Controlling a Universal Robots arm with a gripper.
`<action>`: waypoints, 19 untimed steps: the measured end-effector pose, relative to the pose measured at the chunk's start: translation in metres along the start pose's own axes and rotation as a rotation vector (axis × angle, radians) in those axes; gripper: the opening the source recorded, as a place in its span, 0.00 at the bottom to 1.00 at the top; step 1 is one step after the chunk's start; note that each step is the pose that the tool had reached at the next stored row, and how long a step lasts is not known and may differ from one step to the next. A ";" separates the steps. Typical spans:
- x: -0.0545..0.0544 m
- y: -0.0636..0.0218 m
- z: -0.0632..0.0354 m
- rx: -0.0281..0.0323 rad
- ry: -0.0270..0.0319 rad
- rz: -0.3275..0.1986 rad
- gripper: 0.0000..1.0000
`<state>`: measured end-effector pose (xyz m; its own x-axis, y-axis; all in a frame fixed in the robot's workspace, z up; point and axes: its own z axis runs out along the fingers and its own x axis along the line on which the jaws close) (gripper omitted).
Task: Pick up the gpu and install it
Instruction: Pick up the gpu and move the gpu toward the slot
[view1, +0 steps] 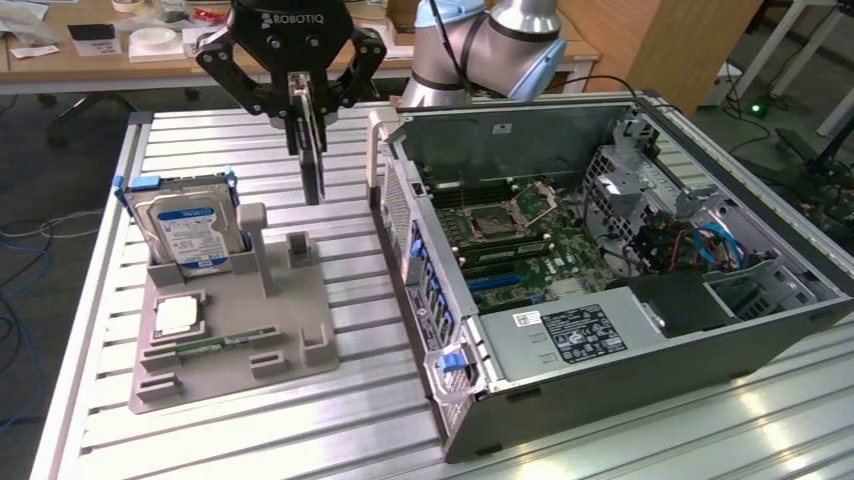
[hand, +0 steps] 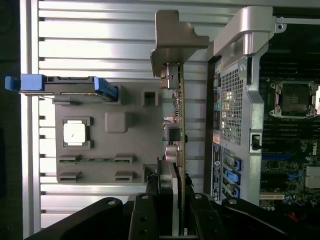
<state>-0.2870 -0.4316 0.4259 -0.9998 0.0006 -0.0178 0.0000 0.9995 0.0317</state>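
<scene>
**Card in the air, close to the case wall**

Exterior view: the pincer (view1: 302, 92) is clamped on the top edge of the gpu (view1: 311, 165). The card hangs edge-on, upright and clear of the worktop (view1: 200, 140). It sits between the grey holder tray (view1: 287, 320) and the open computer case (view1: 641, 370), just beside the case's raised corner post (view1: 382, 130).

The main risk, as I judge it, is that post and the rear wall below it. A sideways move at this height would knock the card's lower end against the metal and twist it in the grip. The hold is on a thin edge, so a small bump could tilt the card or let it slip.

On the exterior view's left, the hard drive (view1: 191, 232) stands upright in the tray, near enough to be clipped by a swing that way. Above the case there is open room. Inside it, the motherboard (view1: 534, 260) lies exposed, with cables crowding the far bay.

Wrist view: the gpu (hand: 181, 125) shows as a thin line running out from the pincer (hand: 175, 220). Its metal bracket (hand: 175, 40) is at the far end. The bracket looks close to the case's silver handle (hand: 245, 35) and the perforated rear wall (hand: 232, 100), with only a narrow gap between them.

The bracket's bent tab is wider than the card, so I would expect it to catch first. On the other side, over the tray (hand: 115, 122) and the CPU chip (hand: 75, 134), the space is freer.
</scene>
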 end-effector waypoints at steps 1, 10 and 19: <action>-0.002 0.0000 0.0000 0.0000 0.0000 0.000 0.28; -0.017 0.0000 0.0002 0.0001 0.0001 0.000 0.28; -0.034 0.0000 0.0006 0.0000 0.0000 0.000 0.28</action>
<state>-0.2533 -0.4316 0.4259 -0.9998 0.0005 -0.0178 -0.0001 0.9995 0.0317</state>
